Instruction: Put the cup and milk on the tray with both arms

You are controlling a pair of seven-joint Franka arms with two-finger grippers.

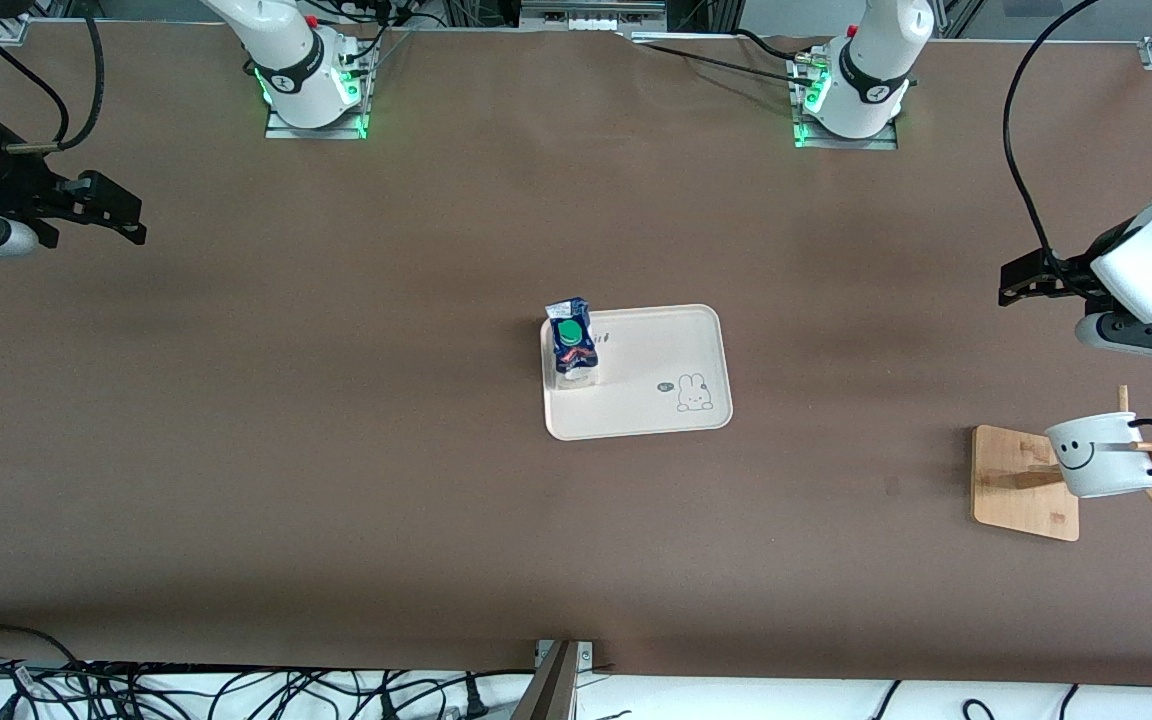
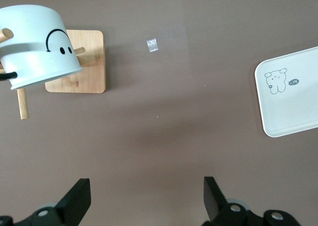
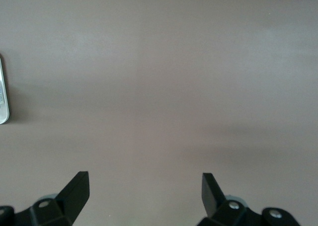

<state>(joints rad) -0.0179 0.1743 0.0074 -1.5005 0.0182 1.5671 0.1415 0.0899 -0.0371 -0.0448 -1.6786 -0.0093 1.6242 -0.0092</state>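
- Nearest the front camera I see the cup (image 1: 1101, 455), a white mug with a black smiley face, hanging by its black loop handle on a peg of the wooden mug rack (image 1: 1024, 482). It sits at the left arm's end of the surface (image 1: 336, 400), well apart from the tray.
- My left hand (image 1: 1031, 280) is up in the air near that rack and not over it; in its wrist view the cup (image 2: 37, 44) lies ahead and off to one side of the fingers. Its fingers (image 2: 79, 198) stand wide apart and hold nothing.
- Farther up, mid-surface, lies the cream rabbit tray (image 1: 656, 420). The milk carton (image 1: 573, 342), dark blue with a green screw cap, stands upright on it, in the corner toward the right arm's end. It is well apart from both hands.
- My right hand (image 1: 111, 210) hangs over bare surface at the right arm's end, fingers (image 3: 77, 191) spread wide and empty. Only a sliver of the tray's rim shows at the edge of its wrist view. This arm waits.
- Progress, as I judge it: the milk half is done, the cup half not yet begun. What is left is for the left hand to lift the cup off its peg and set it on the tray's bare part beside the carton.
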